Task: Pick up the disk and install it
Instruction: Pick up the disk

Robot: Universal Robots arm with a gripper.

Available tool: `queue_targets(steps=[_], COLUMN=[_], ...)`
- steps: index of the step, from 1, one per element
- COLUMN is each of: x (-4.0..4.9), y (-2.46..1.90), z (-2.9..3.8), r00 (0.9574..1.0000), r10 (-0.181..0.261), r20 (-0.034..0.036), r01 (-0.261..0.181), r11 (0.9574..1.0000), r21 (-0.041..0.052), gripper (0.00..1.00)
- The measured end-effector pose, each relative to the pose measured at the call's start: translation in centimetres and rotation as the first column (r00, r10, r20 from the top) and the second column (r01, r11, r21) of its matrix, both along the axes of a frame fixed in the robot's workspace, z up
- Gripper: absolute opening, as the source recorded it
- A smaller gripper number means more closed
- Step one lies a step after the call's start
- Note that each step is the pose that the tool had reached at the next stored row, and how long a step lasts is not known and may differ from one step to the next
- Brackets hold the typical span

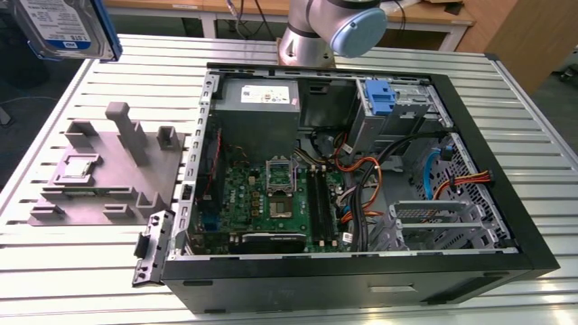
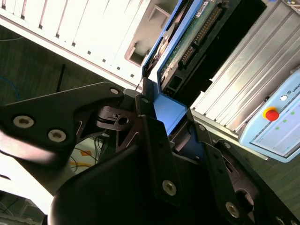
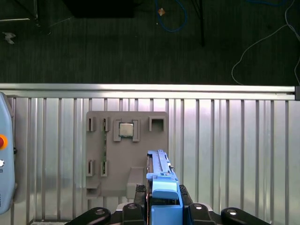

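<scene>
Slatted table point(image 3: 234, 140) lies under the hand point(image 3: 163, 196) pinching the disk point(image 3: 159, 164) (long axis pointing tableward).

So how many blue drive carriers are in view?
2. One edges the disk held in the gripper; the other carrier sits in a bay of the computer case. Others may be hidden.

- disk point(image 1: 59, 24): silver-grey, white-and-blue label, bright blue frame;
- fixture point(image 1: 107, 177): plain grey;
- table point(image 1: 72, 274): silver, ribbed stripes;
- computer case point(image 1: 361, 288): black;
- motherboard point(image 1: 257, 203): green

Claw point(image 3: 161, 193) clamped, arm point(image 1: 336, 28) aloft
</scene>
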State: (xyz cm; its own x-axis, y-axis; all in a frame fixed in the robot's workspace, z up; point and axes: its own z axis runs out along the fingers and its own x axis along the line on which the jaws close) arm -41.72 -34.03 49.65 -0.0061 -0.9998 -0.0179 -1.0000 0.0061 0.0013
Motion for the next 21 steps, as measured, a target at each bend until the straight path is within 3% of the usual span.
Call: queue_targets(steps=[8, 11, 17, 21], x=[2.6, 2.73, 2.81, 2.81], y=[0.0, -0.25, -1.51, -1.55], z=[0.0, 0.0, 0.0, -0.01], r00=[1.0, 1.0, 1.0, 1.0], r10=[0.0, 0.0, 0.0, 0.0], r20=[0.0, 0.0, 0.0, 0.0001], r01=[0.0, 0.0, 0.0, 0.0], r11=[1.0, 1.0, 1.0, 1.0], r21=[0.0001, 0.0, -0.0002, -0.0002], gripper=[0.36, 0.36, 0.36, 0.36])
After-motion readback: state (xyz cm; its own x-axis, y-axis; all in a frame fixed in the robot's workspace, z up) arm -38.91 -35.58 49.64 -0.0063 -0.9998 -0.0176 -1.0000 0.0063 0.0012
